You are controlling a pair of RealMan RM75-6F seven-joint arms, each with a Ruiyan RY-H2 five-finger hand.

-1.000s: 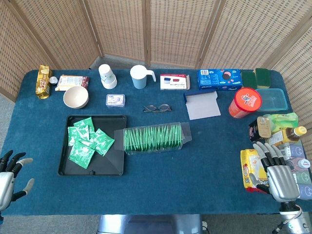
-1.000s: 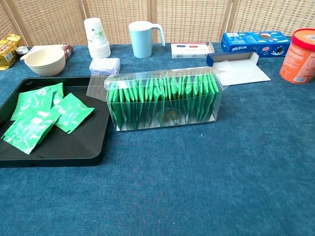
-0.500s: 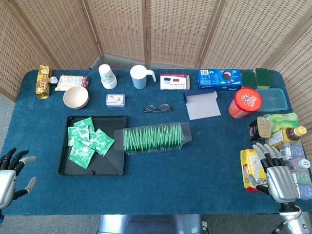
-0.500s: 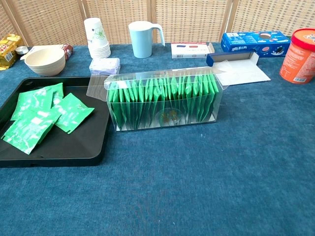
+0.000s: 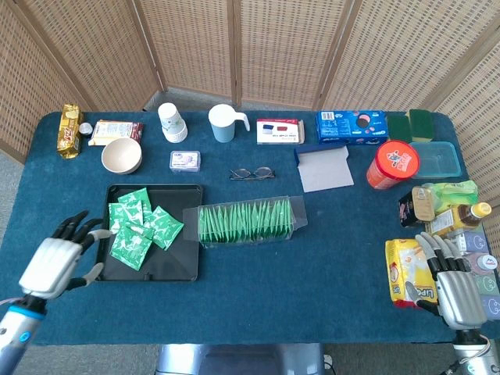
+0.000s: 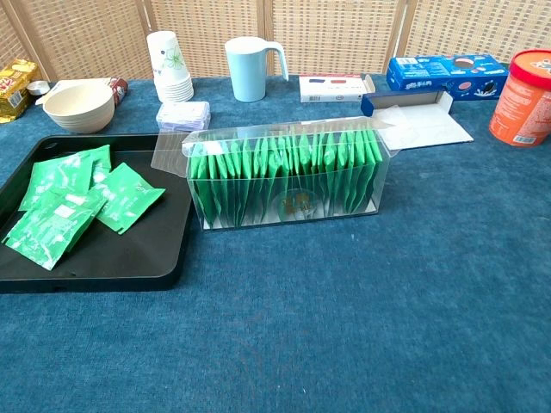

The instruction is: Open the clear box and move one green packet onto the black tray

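Observation:
The clear box point(image 5: 248, 223) point(image 6: 288, 182) stands mid-table, packed with a row of upright green packets point(image 6: 284, 176). Its lid point(image 6: 176, 148) is swung open to the left, over the tray's corner. The black tray point(image 5: 103, 266) point(image 6: 112, 262) lies left of the box and holds several green packets point(image 5: 138, 228) point(image 6: 73, 202). My left hand point(image 5: 59, 260) hovers just left of the tray's front edge, fingers spread, holding nothing. My right hand point(image 5: 453, 285) is open at the near right edge, by a yellow snack bag point(image 5: 406, 273). Neither hand shows in the chest view.
Along the back stand a bowl point(image 5: 121, 155), paper cups point(image 5: 172, 122), a blue mug point(image 5: 224, 123), small boxes and a blue cookie box point(image 5: 351, 126). Glasses point(image 5: 251, 173) lie behind the clear box. A red tub point(image 5: 392, 165), bottles and jars crowd the right side.
My left hand has moved up and to the right from the near left corner to the tray's left edge. The right hand has slipped slightly lower. Box and packets are unmoved.

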